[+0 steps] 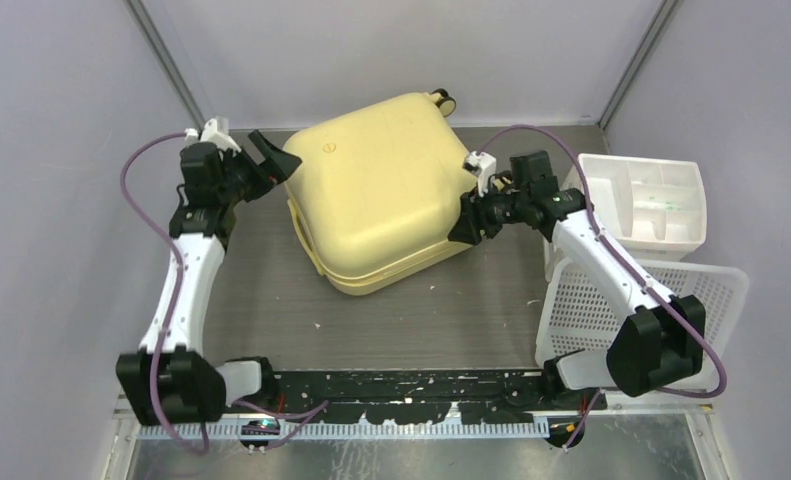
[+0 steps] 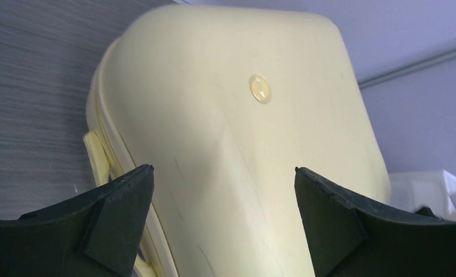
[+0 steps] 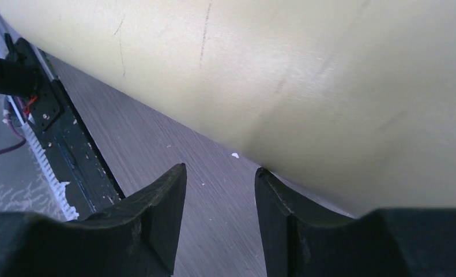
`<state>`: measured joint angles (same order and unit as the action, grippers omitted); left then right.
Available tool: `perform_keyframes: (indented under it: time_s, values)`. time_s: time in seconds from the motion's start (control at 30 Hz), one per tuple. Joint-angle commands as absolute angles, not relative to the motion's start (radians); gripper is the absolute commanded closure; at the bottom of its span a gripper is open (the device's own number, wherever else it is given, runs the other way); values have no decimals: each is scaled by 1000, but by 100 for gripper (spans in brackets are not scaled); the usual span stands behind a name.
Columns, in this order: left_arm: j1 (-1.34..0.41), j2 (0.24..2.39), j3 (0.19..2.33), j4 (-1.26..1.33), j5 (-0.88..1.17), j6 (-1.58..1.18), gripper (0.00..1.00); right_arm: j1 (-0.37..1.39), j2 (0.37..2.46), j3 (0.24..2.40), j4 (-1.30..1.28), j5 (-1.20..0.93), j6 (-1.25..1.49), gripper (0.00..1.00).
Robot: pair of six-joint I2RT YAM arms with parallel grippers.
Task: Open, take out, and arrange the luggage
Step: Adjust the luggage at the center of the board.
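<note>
While the luggage (image 1: 381, 190) lies shut and flat on the grey table (image 1: 451, 310), its pale yellow shell fills the space between the two claws, with one caster wheel (image 1: 441, 100) showing at the corner farthest from both. The left claw (image 1: 274, 157) stands at the case's left corner with its black fingers (image 2: 116, 208) spread wide; the rounded lid, with a small round emblem (image 2: 260, 88), rises straight ahead of that claw and between its tips, and I cannot tell whether either finger touches the shell. The right claw (image 3: 220, 169) sits low against the case's opposite side, its fingers parted by a narrow gap with only bare tabletop showing between them. One tip lies right at the shell's lower edge, and nothing is pinched. Behind the right claw, beside its arm, a white drawer bin (image 1: 661, 200) stands next to a white perforated basket (image 1: 711, 290).
</note>
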<state>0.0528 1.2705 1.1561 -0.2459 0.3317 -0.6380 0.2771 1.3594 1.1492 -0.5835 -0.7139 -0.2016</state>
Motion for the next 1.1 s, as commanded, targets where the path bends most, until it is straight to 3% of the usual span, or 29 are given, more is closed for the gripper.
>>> perform_keyframes:
  time_s: [0.0, 0.2, 0.4, 0.53, 0.77, 0.9, 1.0, 1.07]
  values:
    - [53, 1063, 1018, -270, 464, -638, 7, 380, 1391, 1165, -330, -454, -85, 48]
    - [-128, 865, 902, -230, 464, -717, 8, 452, 1451, 1210, -298, -479, -35, 49]
    - [-494, 787, 875, -228, 262, -666, 9, 396, 1408, 1252, -570, -822, -313, 39]
    - [-724, 800, 833, -211, 122, -614, 11, 272, 1309, 1178, -597, -969, -364, 33]
    - [-1009, 939, 825, -227, -174, -512, 32, 93, 1115, 1005, -415, -922, -224, 32]
    - [-1017, 1012, 808, -209, -349, -473, 47, 30, 1063, 945, -366, -852, -195, 32]
    - [-1016, 1052, 776, -133, -473, -435, 70, 14, 1072, 943, -372, -834, -193, 33]
    - [-999, 1075, 759, -89, -514, -438, 75, 14, 1077, 946, -382, -834, -201, 33]
